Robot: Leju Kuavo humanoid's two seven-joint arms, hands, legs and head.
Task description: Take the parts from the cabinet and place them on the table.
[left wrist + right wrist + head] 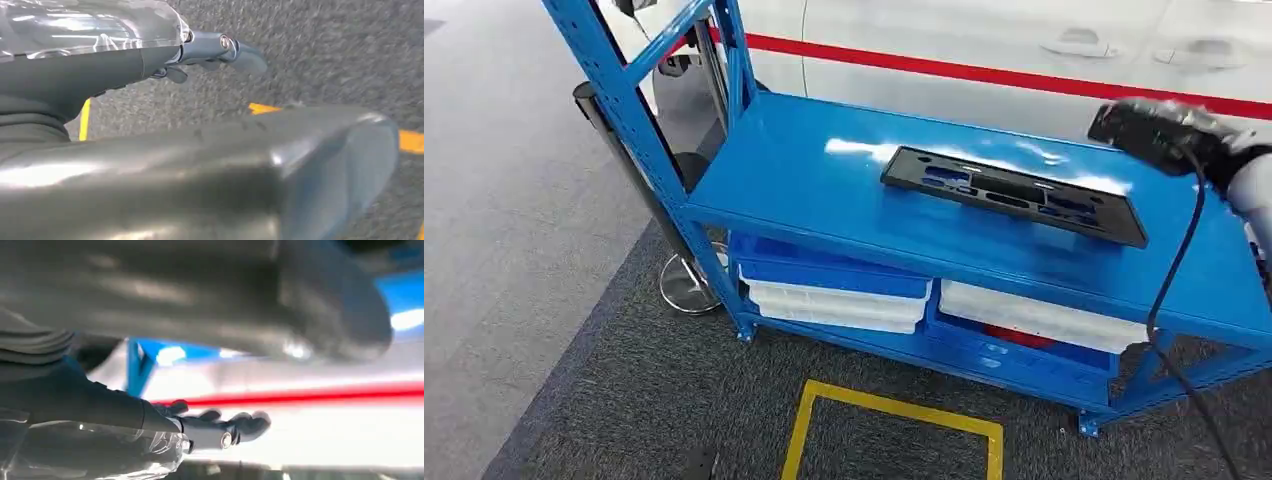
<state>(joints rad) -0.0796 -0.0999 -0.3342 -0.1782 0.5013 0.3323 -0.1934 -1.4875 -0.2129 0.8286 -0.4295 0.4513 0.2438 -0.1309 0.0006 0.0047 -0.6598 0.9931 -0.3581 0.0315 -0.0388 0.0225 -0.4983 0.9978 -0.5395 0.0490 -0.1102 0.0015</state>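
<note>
A long black plastic part point(1014, 193), a flat frame with cut-out slots, lies on the top shelf of a blue metal cabinet point(774, 185), slanting across the glossy surface with nothing touching it. On the shelf below sit blue trays point(834, 270) stacked with white trays point(839, 303), and a further white tray point(1034, 315) rests in a blue bin to the right, with something red under it. The cabinet stands on dark carpet point(624, 400) marked with a yellow taped square point(894, 415); behind it runs a white surface with a red stripe point(984, 72).

The right hand point(1164, 130) hovers blurred above the cabinet's right end, apart from the part; a black cable point(1179, 260) hangs from it. In the right wrist view its fingers point(225, 427) stretch out, slightly spread, holding nothing.

The left hand point(210, 52) hangs over the carpet, its fingers point(245, 56) extended and loosely apart, holding nothing.
</note>
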